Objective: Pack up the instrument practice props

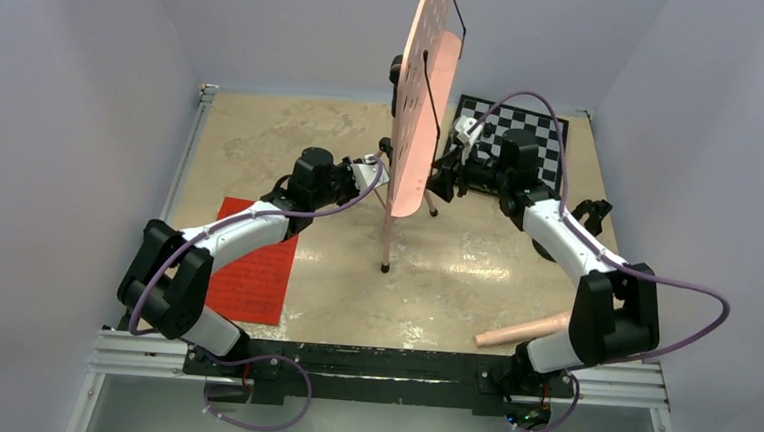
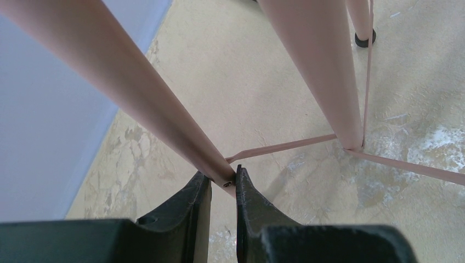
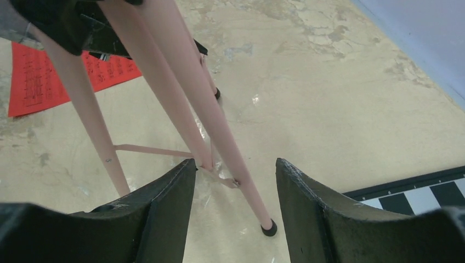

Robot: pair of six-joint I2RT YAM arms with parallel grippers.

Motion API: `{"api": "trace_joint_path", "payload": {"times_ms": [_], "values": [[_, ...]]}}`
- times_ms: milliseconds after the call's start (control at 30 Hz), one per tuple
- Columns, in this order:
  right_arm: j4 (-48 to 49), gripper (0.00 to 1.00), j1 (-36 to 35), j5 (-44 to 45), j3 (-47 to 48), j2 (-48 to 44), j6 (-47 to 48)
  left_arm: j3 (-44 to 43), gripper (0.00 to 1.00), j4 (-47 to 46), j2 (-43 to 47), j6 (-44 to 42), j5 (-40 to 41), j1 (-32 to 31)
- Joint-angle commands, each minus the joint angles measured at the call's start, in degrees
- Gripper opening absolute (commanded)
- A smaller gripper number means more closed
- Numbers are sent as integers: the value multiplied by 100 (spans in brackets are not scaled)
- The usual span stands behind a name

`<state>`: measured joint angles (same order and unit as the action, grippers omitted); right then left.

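Evidently, step: the pink music stand (image 1: 418, 128) was flanked low down by both sets of jaws, which was judged to be a folding of its tripod before packing.
Left jaws: closed on one stand leg (image 2: 137, 104), pinched just at the rivet where a thin brace (image 2: 285, 147) was joined. The grip was probably placed there so that leg and brace could be drawn inward together.
Right jaws: open, with another leg (image 3: 251, 193) seen in the gap between them. No contact could be made out, and the wide gap was judged to be meant for admitting the tube.
Stand: upright on the tabletop (image 1: 475, 272), between the two sets of jaws, with its perforated tray (image 1: 434, 39) high above them.
Red sheet-music pages (image 1: 255, 268): laid flat, well behind and outward of the left jaws, not yet gathered.
Pink tube (image 1: 521, 331): loose, well behind the right jaws.
Chessboard (image 1: 548, 136): just beyond the right jaws, not counted among the props.
Microphone: not clearly made out.
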<state>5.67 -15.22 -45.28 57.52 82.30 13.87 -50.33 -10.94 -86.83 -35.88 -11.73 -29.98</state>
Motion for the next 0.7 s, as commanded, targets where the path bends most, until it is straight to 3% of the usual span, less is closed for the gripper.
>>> {"api": "trace_joint_path", "payload": {"times_ms": [0, 267, 667], "values": [[139, 59, -70, -389, 503, 194, 197, 550, 0, 1904, -540, -429, 52, -15], [81, 53, -352, -733, 869, 647, 134, 507, 0, 1946, -563, -430, 58, -9], [249, 4, -473, -517, 729, 320, -484, 155, 0, 2237, -452, -319, 59, -2]]}}
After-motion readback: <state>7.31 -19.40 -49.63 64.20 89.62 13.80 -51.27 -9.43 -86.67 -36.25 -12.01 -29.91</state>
